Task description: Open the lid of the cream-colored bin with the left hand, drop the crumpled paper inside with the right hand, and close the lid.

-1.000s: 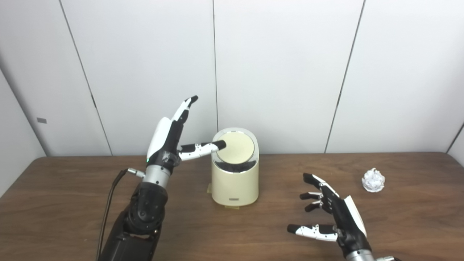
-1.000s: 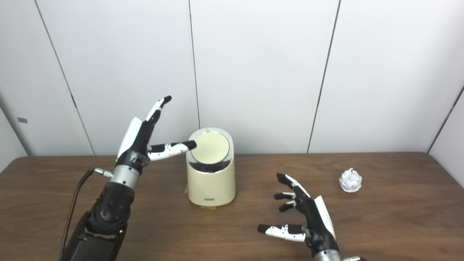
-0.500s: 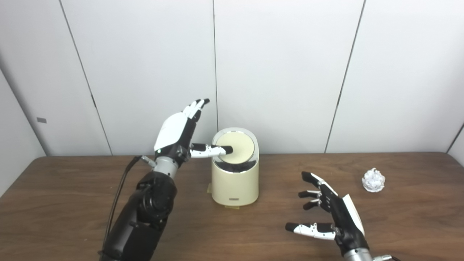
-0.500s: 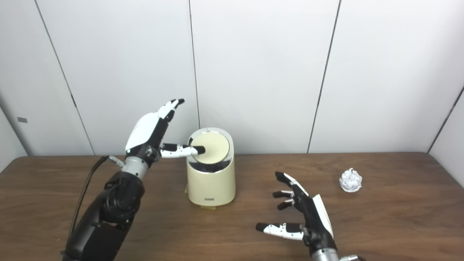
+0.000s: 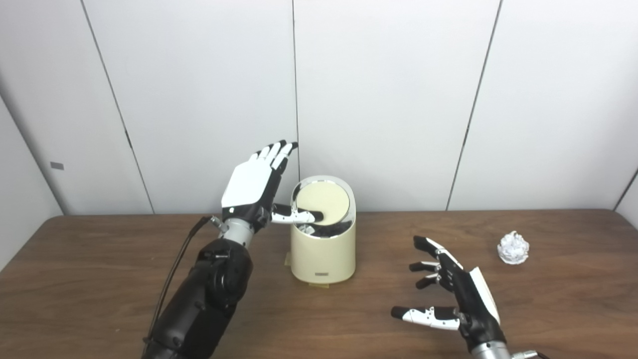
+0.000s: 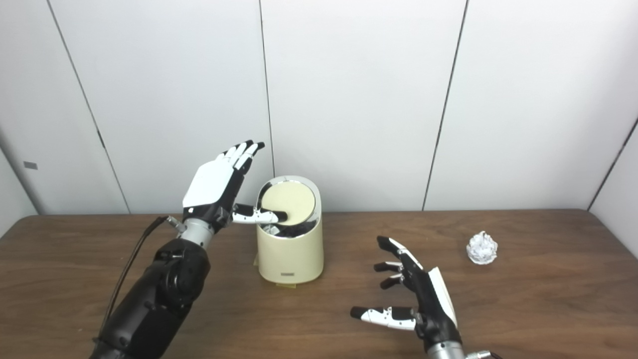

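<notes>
The left hand [image 5: 251,187] is reaching forward, fingers spread upward and thumb pointing sideways. The right hand [image 5: 456,294] is hovering low, fingers splayed.

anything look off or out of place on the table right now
Nothing is spilled or damaged. The bin stands upright, its round lid shut with a dark shiny rim below where the left hand holds its thumb over it. The paper ball sits alone, far right. A small yellowish bit sticks out under the bin's base; I cannot tell what it is.
</notes>
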Action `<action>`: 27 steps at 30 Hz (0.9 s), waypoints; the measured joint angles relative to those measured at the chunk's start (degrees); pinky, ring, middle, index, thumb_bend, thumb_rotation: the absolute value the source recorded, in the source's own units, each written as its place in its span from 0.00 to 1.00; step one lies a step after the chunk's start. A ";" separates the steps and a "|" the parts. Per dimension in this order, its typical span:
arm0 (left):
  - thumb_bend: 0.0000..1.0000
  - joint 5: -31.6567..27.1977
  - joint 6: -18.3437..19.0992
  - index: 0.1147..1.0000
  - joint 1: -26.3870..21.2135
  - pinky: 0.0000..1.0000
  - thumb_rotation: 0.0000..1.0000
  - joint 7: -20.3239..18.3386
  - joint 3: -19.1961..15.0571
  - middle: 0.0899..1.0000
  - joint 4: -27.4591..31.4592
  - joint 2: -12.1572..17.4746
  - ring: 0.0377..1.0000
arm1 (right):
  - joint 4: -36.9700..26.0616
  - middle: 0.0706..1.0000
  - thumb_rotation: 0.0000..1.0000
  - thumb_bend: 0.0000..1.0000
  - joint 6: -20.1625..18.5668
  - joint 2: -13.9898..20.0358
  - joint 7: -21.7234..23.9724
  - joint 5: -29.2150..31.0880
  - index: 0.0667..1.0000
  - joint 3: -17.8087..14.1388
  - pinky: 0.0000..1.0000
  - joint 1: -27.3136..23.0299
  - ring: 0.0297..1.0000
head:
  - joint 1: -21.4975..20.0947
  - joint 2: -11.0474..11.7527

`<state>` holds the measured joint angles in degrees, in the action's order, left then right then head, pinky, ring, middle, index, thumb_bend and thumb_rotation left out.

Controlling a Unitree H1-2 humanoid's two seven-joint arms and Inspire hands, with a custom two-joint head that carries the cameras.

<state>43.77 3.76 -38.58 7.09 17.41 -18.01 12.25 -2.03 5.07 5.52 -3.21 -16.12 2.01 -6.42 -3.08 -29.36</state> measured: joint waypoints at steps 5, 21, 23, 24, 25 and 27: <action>1.00 0.09 -0.13 1.00 -0.12 1.00 0.41 0.52 0.25 1.00 -0.70 -0.05 1.00 | 0.00 0.84 0.12 0.82 -0.01 -0.49 -0.23 -0.30 0.81 0.00 0.51 0.00 0.68 | 0.00 0.09; 1.00 7.58 0.23 1.00 -3.79 0.98 0.26 -0.85 6.33 1.00 -3.24 2.53 1.00 | -1.46 0.85 0.11 0.81 -0.34 -0.93 -0.25 -1.12 0.82 0.31 0.51 -0.01 0.68 | -0.53 -0.18; 1.00 9.11 1.23 1.00 -4.65 0.98 0.24 -2.94 7.87 1.00 -2.33 3.65 1.00 | -1.46 0.85 0.11 0.81 -0.37 -0.95 -0.24 -1.12 0.82 0.31 0.51 -0.01 0.68 | -0.53 -0.35; 1.00 9.85 1.60 1.00 -5.06 0.99 0.23 -4.47 8.57 1.00 -1.67 4.11 1.00 | -1.46 0.85 0.11 0.81 -0.39 -0.95 -0.24 -1.11 0.82 0.30 0.51 -0.01 0.68 | -0.53 -0.35; 1.00 10.53 1.77 1.00 -5.64 0.98 0.23 -5.65 9.29 1.00 -1.34 4.45 1.00 | -1.46 0.85 0.11 0.81 -0.40 -0.95 -0.25 -1.11 0.82 0.28 0.51 -0.01 0.68 | -0.53 -0.35; 1.00 11.30 2.38 1.00 -6.62 0.98 0.22 -8.09 10.24 1.00 -0.66 4.93 1.00 | -1.46 0.85 0.11 0.81 -0.40 -0.97 -0.25 -1.12 0.81 0.30 0.51 -0.01 0.68 | -0.53 -0.44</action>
<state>55.08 6.14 -45.21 -1.00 27.65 -18.68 17.18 -3.49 4.68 4.54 -3.45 -17.24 2.30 -6.43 -3.60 -29.79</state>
